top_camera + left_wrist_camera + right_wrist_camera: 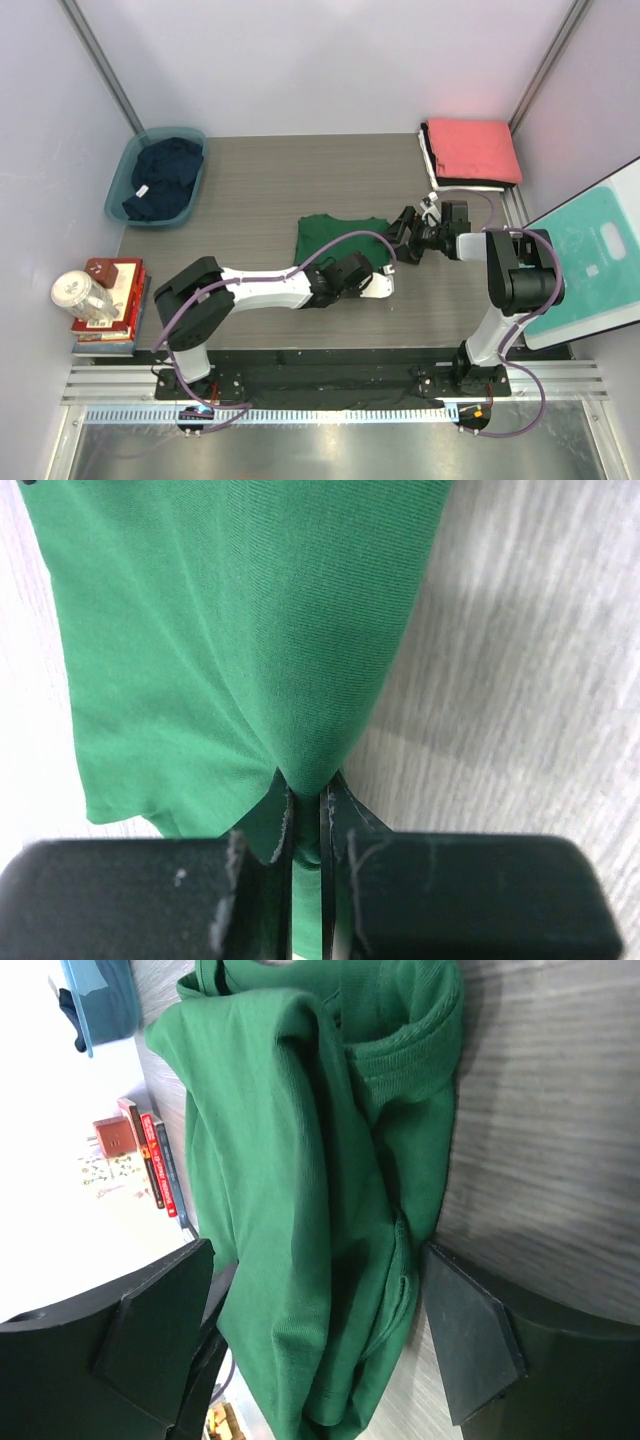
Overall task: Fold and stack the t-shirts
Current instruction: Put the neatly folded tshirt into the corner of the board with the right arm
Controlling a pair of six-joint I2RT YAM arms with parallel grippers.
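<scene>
grey wood-grain tabletop (260, 190) carries everything: a teal tub (118, 190) with a navy tee (165, 175) at the far left, and a folded pile topped by a coral-red tee (472, 150) in the far right corner. the dark green t-shirt (335, 235) lies mid-tabletop, partly folded, with its long axis running left to right between the two arms.

the left tool (305, 815) is clamped tight on a pinch of green cloth at the middle of the shirt's near long edge, and the fabric rises from its fingers in a taut ridge. the right tool (315, 1345) has its fingers wide apart, straddling the shirt's right end with bunched layers and a stitched hem between them. from its wrist view it grips nothing.

from the right tool, the shirt stretches away toward the robot's left, so the cloth it would close on is this nearest short edge. only the right tool sits at the right end, which suggests a fold carried leftward along the long axis. the right arm is the nearer one to the folded pile, so it is probably the better placed for stacking.
</scene>
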